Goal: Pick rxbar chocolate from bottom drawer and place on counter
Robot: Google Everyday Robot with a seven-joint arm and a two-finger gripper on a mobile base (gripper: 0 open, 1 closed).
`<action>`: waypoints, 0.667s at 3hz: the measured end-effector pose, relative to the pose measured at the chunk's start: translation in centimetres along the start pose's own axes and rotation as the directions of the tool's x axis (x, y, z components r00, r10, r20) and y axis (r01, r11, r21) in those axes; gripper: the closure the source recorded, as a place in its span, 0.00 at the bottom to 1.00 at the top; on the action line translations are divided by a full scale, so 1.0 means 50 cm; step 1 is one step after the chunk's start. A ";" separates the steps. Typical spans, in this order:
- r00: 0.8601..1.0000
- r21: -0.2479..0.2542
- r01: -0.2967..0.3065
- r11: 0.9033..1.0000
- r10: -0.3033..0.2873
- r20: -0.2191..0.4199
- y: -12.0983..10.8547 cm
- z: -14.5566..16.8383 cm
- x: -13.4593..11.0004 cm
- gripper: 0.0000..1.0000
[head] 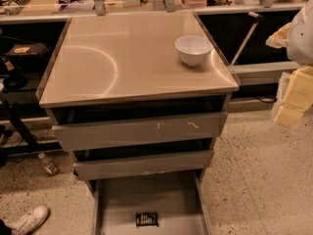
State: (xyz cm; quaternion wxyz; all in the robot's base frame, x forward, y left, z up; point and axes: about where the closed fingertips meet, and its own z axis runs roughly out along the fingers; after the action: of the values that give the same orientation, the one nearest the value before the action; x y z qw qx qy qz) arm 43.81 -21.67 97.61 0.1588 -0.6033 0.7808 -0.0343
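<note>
Your gripper [292, 98] hung at the right edge, beside the counter [127, 67] and above the floor; it was fully open and held nothing. Rxbar chocolate [146, 219] lay flat on the floor of the bottom drawer [117, 199], pulled out, near-centre, well apart from the gripper. Two upper drawers [142, 131] sat slightly open. White bowl [193, 49] stood on the counter's far right. White sneaker [30, 218] near left on the floor.
</note>
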 end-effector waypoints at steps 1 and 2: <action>1.000 0.000 0.000 1.000 0.000 0.000 0.000 0.000 0.000 0.00; 1.000 -0.027 -0.006 1.000 0.006 0.016 0.028 0.064 -0.002 0.00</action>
State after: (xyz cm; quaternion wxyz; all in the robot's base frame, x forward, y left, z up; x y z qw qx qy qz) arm 43.44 -20.74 94.25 0.1569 -0.6033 0.7817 -0.0183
